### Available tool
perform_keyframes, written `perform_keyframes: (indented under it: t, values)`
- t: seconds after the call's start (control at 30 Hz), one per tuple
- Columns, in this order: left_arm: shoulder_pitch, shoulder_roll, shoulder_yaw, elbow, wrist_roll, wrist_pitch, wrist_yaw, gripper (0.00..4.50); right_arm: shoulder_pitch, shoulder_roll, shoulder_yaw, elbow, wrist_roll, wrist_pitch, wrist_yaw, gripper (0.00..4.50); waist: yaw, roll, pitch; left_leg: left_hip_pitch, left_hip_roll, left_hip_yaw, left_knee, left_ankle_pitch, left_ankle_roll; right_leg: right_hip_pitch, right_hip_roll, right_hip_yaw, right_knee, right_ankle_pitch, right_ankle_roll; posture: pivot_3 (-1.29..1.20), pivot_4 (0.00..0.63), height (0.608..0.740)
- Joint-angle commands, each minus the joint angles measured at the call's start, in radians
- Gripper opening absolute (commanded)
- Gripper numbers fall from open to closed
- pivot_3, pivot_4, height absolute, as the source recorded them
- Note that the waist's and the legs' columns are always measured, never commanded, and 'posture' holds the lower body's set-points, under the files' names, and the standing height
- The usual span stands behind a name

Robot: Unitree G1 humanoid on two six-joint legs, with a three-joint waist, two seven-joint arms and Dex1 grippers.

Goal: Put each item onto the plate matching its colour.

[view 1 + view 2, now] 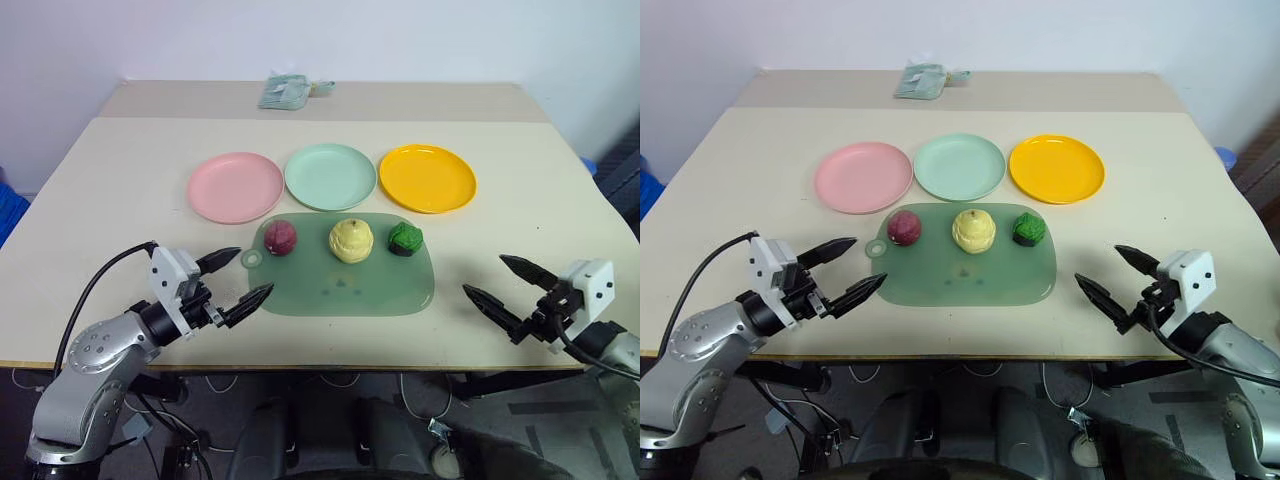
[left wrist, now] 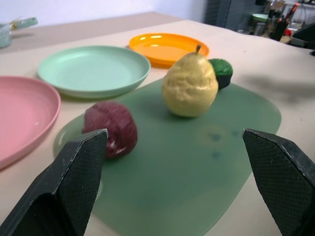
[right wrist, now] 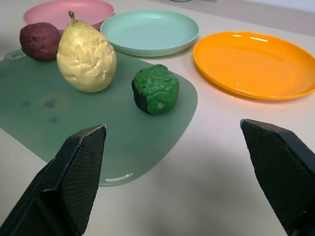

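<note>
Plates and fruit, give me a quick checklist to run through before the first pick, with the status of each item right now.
1. Left gripper open, nothing in it: ok.
2. Right gripper open, nothing in it: ok.
3. Red lump, yellow lump and green lump all on the green mat, spaced apart: ok.
4. Pink plate, mint plate and orange plate all bare: ok.
5. Each lump on its matching plate: not ok, none moved yet.
6. Order matches plates: not ok; yellow sits before mint, green before orange.
</note>
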Motion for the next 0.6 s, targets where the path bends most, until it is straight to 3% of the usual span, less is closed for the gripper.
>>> perform_keyframes:
  t: [0.03, 0.33, 0.6]
  values:
    - [-0.029, 0.006, -0.012, -0.095, -0.038, 0.066, 0.053, 4.50, 0.006, -0.014, -0.038, -0.052, 0.023, 0.007, 0.008, 4.45, 0.001, 0.000, 0.000, 0.000, 0.000, 0.000, 0.000, 0.000, 0.000, 0.000, 0.000, 0.000, 0.000, 0.000, 0.000, 0.00, 0.150, 0.740]
    - [-0.188, -0.010, -0.025, -0.176, -0.110, 0.276, 0.249, 4.50, -0.031, -0.013, -0.005, -0.031, 0.009, 0.009, 0.025, 4.45, 0.016, 0.000, 0.000, 0.000, 0.000, 0.000, 0.001, 0.000, 0.000, 0.000, 0.003, 0.000, 0.000, 0.000, 0.000, 0.00, 0.150, 0.740]
    - [-0.233, -0.040, -0.017, -0.150, -0.102, 0.298, 0.311, 4.50, -0.100, -0.010, 0.033, -0.023, 0.016, 0.029, 0.041, 4.45, 0.023, -0.001, 0.000, 0.000, 0.000, 0.000, 0.002, 0.000, 0.001, 0.001, 0.004, -0.001, 0.000, 0.000, 0.000, 0.00, 0.150, 0.740]
